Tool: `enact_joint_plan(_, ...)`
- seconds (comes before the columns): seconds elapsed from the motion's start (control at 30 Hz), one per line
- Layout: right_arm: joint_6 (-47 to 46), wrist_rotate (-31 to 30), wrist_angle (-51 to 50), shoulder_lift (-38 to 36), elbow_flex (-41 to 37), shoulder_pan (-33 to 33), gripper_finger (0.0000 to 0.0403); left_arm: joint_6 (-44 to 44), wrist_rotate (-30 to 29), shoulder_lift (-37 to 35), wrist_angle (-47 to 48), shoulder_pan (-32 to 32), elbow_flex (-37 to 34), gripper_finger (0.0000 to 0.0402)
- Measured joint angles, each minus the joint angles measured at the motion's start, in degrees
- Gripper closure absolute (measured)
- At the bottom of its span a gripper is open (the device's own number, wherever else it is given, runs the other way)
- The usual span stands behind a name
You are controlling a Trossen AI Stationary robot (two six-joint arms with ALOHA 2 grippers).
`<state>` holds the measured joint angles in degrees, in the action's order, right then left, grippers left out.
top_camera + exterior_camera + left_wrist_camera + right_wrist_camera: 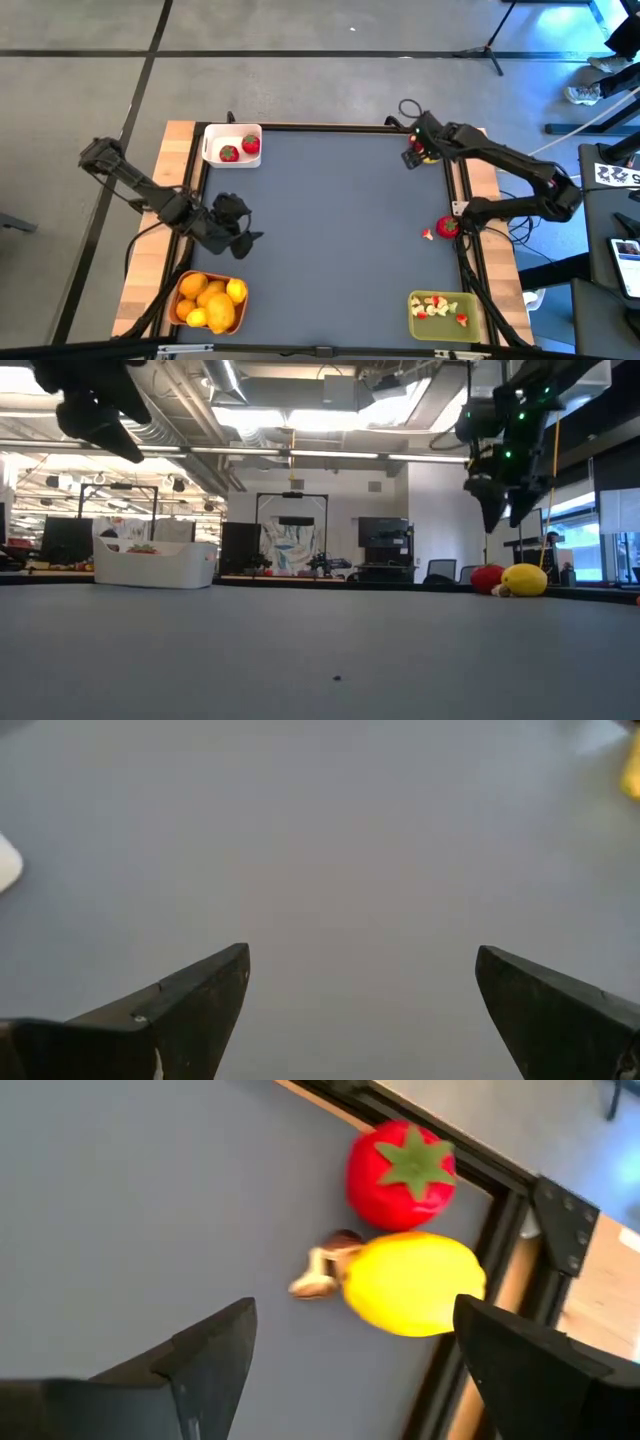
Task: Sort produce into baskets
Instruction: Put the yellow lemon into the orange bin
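Left gripper point(243, 238): fingers spread wide, holding nothing, above bare grey mat near the table's left side, just beyond the orange basket.
Right gripper point(412, 152): fingers apart, empty, poised over the far right corner.
Corner items: yellow lemon point(413, 1283), red tomato point(400, 1172) and a small pale-brown piece point(322, 1270), clustered against the black frame.
White basket point(232, 144): far left corner, two red fruits inside.
Orange basket point(209, 303): near left, yellow and orange citrus.
Green basket point(444, 315): near right, small pale and red bits.
Loose strawberry point(446, 227): right edge, mid-table.
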<state>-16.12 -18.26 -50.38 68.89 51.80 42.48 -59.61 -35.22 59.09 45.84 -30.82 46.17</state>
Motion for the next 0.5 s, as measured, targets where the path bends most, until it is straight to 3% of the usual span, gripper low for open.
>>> enact_joint_plan(0.27, 7.07, 1.31, 1.95, 7.95, 0.01, 9.89, 0.0068, 1.65, 0.02, 0.0, 0.02, 3.67, -0.04, 0.0021)
enact_joint_plan(0.5, 7.18, -0.8, 4.68, 12.86, 0.01, 10.46, 0.0068, 1.92, 0.04, 0.0, -0.02, 5.04, -0.06, 0.0021)
